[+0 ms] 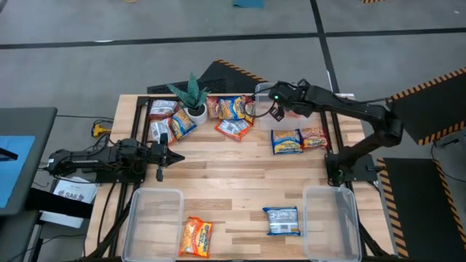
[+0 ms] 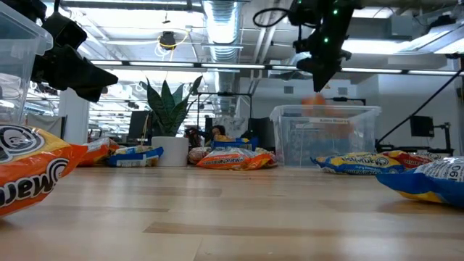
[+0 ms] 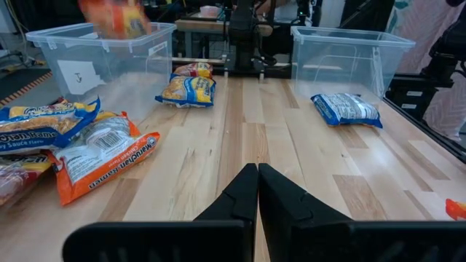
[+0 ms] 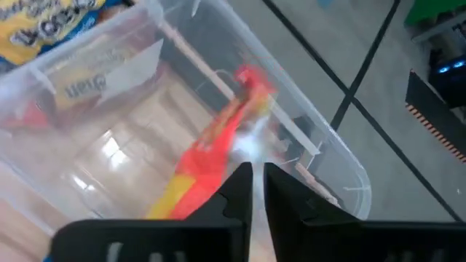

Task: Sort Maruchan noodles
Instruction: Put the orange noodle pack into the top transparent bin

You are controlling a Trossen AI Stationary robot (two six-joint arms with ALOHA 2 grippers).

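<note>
Right wrist view: right hand (image 4: 251,191), fingers narrowly parted, hovers over the far bin (image 4: 320,156); an orange packet (image 4: 218,145) falls beneath it. Most noodles (image 1: 233,116) remain unsorted beside it. Left hand (image 1: 169,155) waits closed.

Crinkly ramen packets (image 1: 234,128) scattered on wood

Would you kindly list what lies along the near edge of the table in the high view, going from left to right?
Clear bin → orange noodle packet → blue noodle packet → second clear bin.
</note>
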